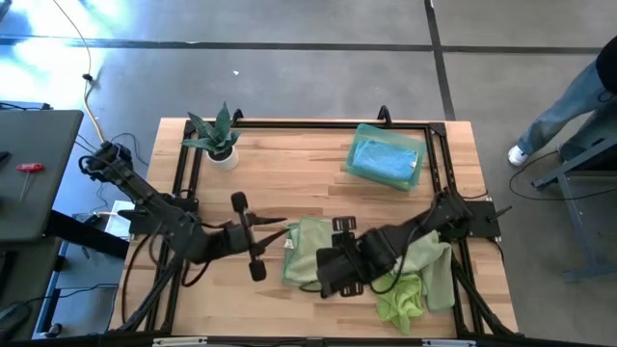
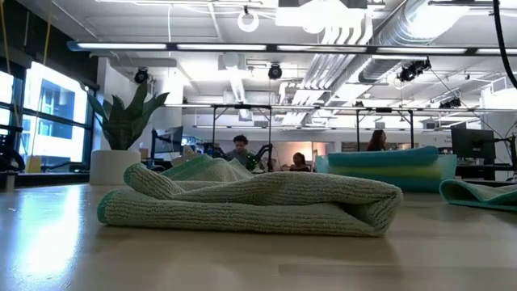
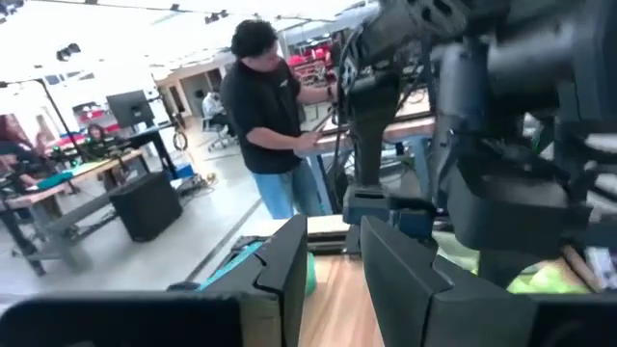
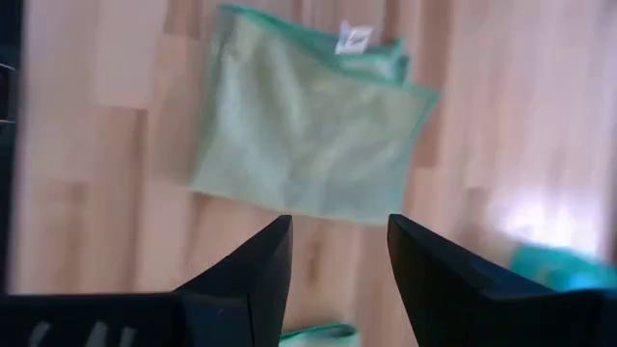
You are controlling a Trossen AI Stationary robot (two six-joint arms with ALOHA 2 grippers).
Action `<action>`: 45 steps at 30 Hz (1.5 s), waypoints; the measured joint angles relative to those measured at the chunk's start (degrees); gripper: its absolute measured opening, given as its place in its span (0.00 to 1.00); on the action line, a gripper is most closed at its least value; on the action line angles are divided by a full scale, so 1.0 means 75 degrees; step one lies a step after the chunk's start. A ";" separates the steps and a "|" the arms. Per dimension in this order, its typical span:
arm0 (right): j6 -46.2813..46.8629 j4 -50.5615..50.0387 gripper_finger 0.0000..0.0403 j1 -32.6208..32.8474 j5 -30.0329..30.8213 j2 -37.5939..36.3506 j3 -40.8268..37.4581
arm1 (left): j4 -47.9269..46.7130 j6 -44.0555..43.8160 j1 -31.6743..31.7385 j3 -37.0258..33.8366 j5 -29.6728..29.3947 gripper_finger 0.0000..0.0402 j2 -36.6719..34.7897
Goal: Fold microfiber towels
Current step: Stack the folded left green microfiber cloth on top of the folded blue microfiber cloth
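A pale sage green towel lies folded on the table, with its green edging and white tag showing in the right wrist view. In the low view it is a flat folded bundle. My right gripper hangs open and empty above its right side, fingers apart. My left gripper is open and empty to the left of the towel, pointing toward the right arm. More pale and lime green towels lie crumpled under the right arm.
A stack of folded light blue and mint towels sits at the far right. A spiky plant in a white pot stands at the far left. A black frame borders the table. People stand in the room beyond.
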 joint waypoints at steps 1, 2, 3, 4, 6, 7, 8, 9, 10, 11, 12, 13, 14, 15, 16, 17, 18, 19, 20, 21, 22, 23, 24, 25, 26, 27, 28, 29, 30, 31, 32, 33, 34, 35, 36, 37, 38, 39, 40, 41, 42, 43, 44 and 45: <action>-0.0163 0.0000 0.41 0.0088 0.0306 0.0003 0.0000 | -0.0008 0.0026 -0.0048 0.0083 -0.0034 0.23 0.0000; -0.0365 0.0003 0.41 0.0173 0.0610 0.0003 0.0000 | -0.0013 0.0097 -0.0092 0.0150 -0.0057 0.23 0.0000; -0.0536 0.0001 0.41 0.0242 0.0845 0.0003 0.0000 | -0.0013 0.0234 -0.0135 0.0208 -0.0097 0.23 0.0000; -0.0647 0.0002 0.41 0.0296 0.0960 0.0003 0.0000 | -0.0008 0.0420 -0.0171 0.0248 -0.0153 0.23 0.0000; -0.0689 0.0003 0.41 0.0320 0.0911 0.0003 0.0000 | -0.0013 0.0830 -0.0220 0.0299 -0.0289 0.23 0.0000; -0.0624 0.0005 0.41 0.0317 0.0837 0.0006 -0.0006 | -0.0012 0.1027 -0.0219 0.0314 -0.0336 0.23 0.0000; -0.0530 0.0049 0.41 0.0315 0.0791 -0.0002 -0.0095 | 0.0013 0.1220 -0.0188 0.0326 -0.0376 0.23 0.0000; -0.0397 0.0097 0.41 0.0328 0.0723 -0.0023 -0.0251 | 0.0065 0.1424 -0.0127 0.0337 -0.0403 0.23 0.0000; -0.0224 0.0161 0.41 0.0346 0.0620 -0.0061 -0.0454 | 0.0184 0.1640 -0.0040 0.0337 -0.0385 0.23 0.0000; -0.0022 0.0314 0.41 0.0378 0.0559 -0.0144 -0.0732 | 0.0340 0.1864 0.0070 0.0337 -0.0373 0.23 0.0000; 0.0156 0.0549 0.41 0.0420 0.0447 -0.0281 -0.1036 | 0.0565 0.2085 0.0204 0.0340 -0.0375 0.23 0.0000; 0.0334 0.0853 0.41 0.0486 0.0437 -0.0484 -0.1419 | 0.0793 0.2299 0.0350 0.0344 -0.0373 0.23 0.0000; 0.0478 0.1234 0.41 0.0523 0.0443 -0.0738 -0.1844 | 0.1023 0.2513 0.0519 0.0346 -0.0338 0.23 0.0000; 0.0579 0.1736 0.41 0.0581 0.0451 -0.1007 -0.2328 | 0.1224 0.2700 0.0696 0.0346 -0.0242 0.23 0.0000; 0.0650 0.2240 0.41 0.0628 0.0459 -0.1268 -0.2852 | 0.1412 0.2837 0.0868 0.0346 -0.0095 0.23 0.0000; 0.0710 0.2718 0.41 0.0658 0.0462 -0.1509 -0.3401 | 0.1572 0.2930 0.1032 0.0346 0.0074 0.23 0.0000; 0.0787 0.3218 0.41 0.0674 0.0483 -0.1750 -0.3957 | 0.1698 0.2950 0.1210 0.0346 0.0272 0.23 0.0000; 0.0875 0.3655 0.41 0.0685 0.0503 -0.2007 -0.4481 | 0.1833 0.2943 0.1373 0.0346 0.0460 0.23 0.0000; 0.0948 0.4114 0.41 0.0687 0.0522 -0.2282 -0.5028 | 0.1949 0.2864 0.1526 0.0346 0.0625 0.23 0.0000; 0.1033 0.4512 0.41 0.0685 0.0533 -0.2581 -0.5539 | 0.2026 0.2695 0.1692 0.0346 0.0753 0.23 0.0000; 0.1109 0.4887 0.41 0.0679 0.0563 -0.2881 -0.6043 | 0.2053 0.2451 0.1838 0.0346 0.0845 0.23 0.0000; 0.1197 0.5230 0.41 0.0661 0.0613 -0.3175 -0.6563 | 0.2048 0.2121 0.1981 0.0346 0.0895 0.23 0.0000; 0.1304 0.5490 0.41 0.0626 0.0633 -0.3454 -0.7061 | 0.2009 0.1698 0.2121 0.0346 0.0884 0.23 0.0000; 0.1432 0.5678 0.41 0.0579 0.0658 -0.3740 -0.7528 | 0.1869 0.1213 0.2255 0.0348 0.0847 0.23 0.0000; 0.1610 0.5848 0.41 0.0512 0.0702 -0.4049 -0.8006 | 0.1583 0.0660 0.2388 0.0352 0.0844 0.23 -0.0004; 0.1875 0.6001 0.41 0.0429 0.0813 -0.4359 -0.8460 | 0.1199 0.0043 0.2508 0.0352 0.0871 0.23 -0.0008; 0.2226 0.6153 0.41 0.0348 0.0926 -0.4677 -0.8913 | 0.0711 -0.0651 0.2610 0.0352 0.0950 0.23 -0.0006; 0.2636 0.6299 0.41 0.0257 0.1008 -0.4996 -0.9386 | 0.0136 -0.1447 0.2704 0.0352 0.1125 0.23 -0.0003; 0.3110 0.6465 0.41 0.0161 0.1036 -0.5277 -0.9871 | -0.0439 -0.2248 0.2787 0.0352 0.1420 0.23 -0.0003; 0.3668 0.6672 0.41 0.0076 0.1026 -0.5546 -1.0361 | -0.1032 -0.3076 0.2859 0.0352 0.1866 0.23 -0.0003; 0.4300 0.6946 0.41 0.0002 0.0927 -0.5810 -1.0823 | -0.1590 -0.3874 0.2922 0.0352 0.2383 0.23 0.0019; 0.4983 0.7332 0.41 -0.0078 0.0758 -0.6050 -1.1261 | -0.2015 -0.4613 0.2969 0.0352 0.2891 0.23 0.0115; 0.5722 0.7811 0.41 -0.0146 0.0534 -0.6266 -1.1664 | -0.2350 -0.5246 0.2992 0.0352 0.3309 0.23 0.0247; 0.6359 0.8304 0.41 -0.0213 0.0307 -0.6419 -1.2034 | -0.2653 -0.5793 0.2994 0.0335 0.3635 0.23 0.0381; 0.6880 0.8895 0.41 -0.0265 0.0139 -0.6516 -1.2411 | -0.2844 -0.6238 0.2994 0.0299 0.3837 0.23 0.0519; 0.7294 0.9522 0.41 -0.0292 0.0059 -0.6546 -1.2739 | -0.2899 -0.6568 0.2984 0.0292 0.3990 0.23 0.0682; 0.7649 1.0148 0.41 -0.0321 0.0034 -0.6547 -1.3019 | -0.2928 -0.6845 0.2944 0.0310 0.4181 0.23 0.0863; 0.7968 1.0781 0.41 -0.0360 0.0031 -0.6520 -1.3264 | -0.3015 -0.7104 0.2891 0.0318 0.4339 0.23 0.1055; 0.8262 1.1402 0.41 -0.0419 0.0018 -0.6445 -1.3443 | -0.3171 -0.7353 0.2837 0.0316 0.4507 0.23 0.1280; 0.8501 1.1889 0.41 -0.0483 -0.0024 -0.6366 -1.3594 | -0.3282 -0.7569 0.2785 0.0305 0.4678 0.23 0.1532; 0.8678 1.2162 0.41 -0.0531 -0.0017 -0.6315 -1.3722 | -0.3308 -0.7771 0.2706 0.0305 0.4757 0.23 0.1796; 0.8799 1.2365 0.41 -0.0583 -0.0010 -0.6249 -1.3782 | -0.3405 -0.7978 0.2637 0.0305 0.4800 0.23 0.2030; 0.8921 1.2511 0.41 -0.0635 -0.0016 -0.6202 -1.3784 | -0.3517 -0.8158 0.2571 0.0302 0.4809 0.23 0.2223; 0.9118 1.2602 0.41 -0.0692 -0.0040 -0.6191 -1.3777 | -0.3598 -0.8325 0.2511 0.0302 0.4862 0.23 0.2400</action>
